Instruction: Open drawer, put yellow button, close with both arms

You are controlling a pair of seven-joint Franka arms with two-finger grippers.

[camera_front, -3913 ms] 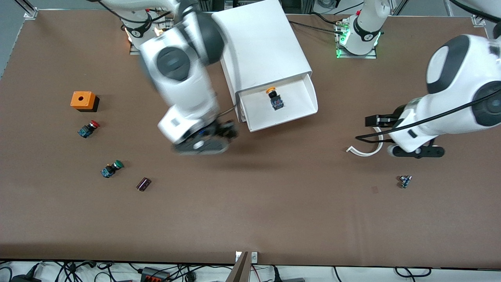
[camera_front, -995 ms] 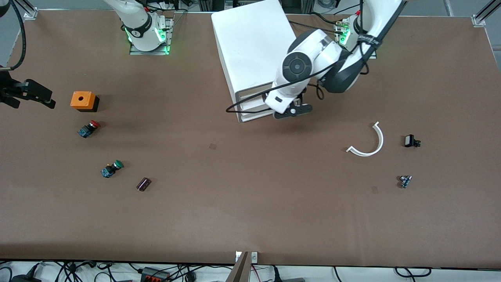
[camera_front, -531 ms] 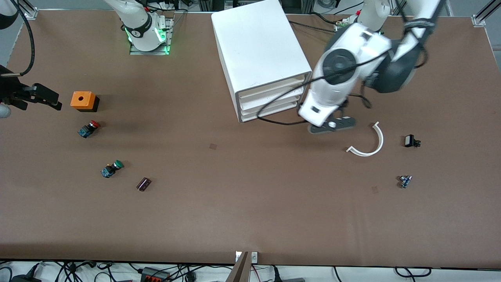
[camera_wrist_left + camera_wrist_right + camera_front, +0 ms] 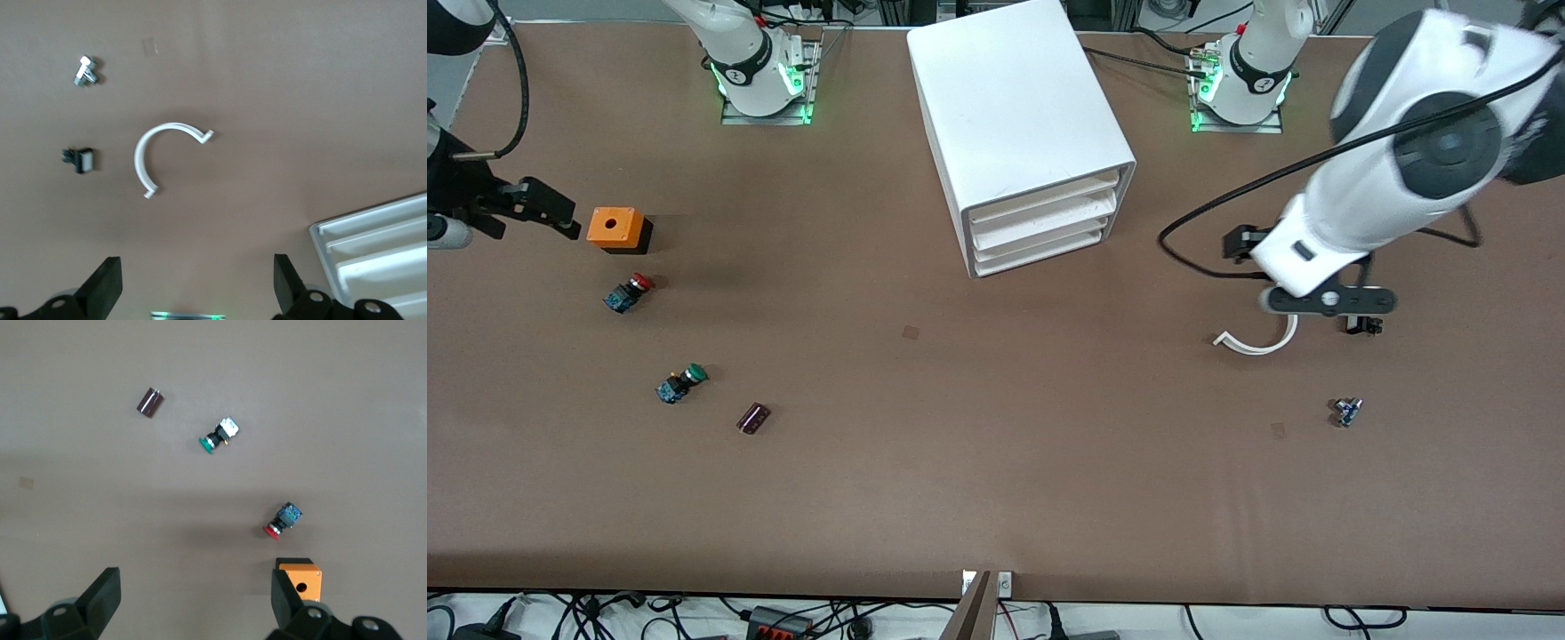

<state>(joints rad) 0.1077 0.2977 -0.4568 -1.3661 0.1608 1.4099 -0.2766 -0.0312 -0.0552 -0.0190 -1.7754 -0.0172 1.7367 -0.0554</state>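
Drawers (image 4: pixel 1043 233) all pushed flush in white cabinet (image 4: pixel 1014 116); yellow button not seen, likely shut inside. Left end effector (image 4: pixel 1325 300) over white curved strip (image 4: pixel 1263 342), fingers apart, holding nothing. Right end effector (image 4: pixel 516 209) beside orange box (image 4: pixel 615 228), fingers apart, empty. Job looks done.
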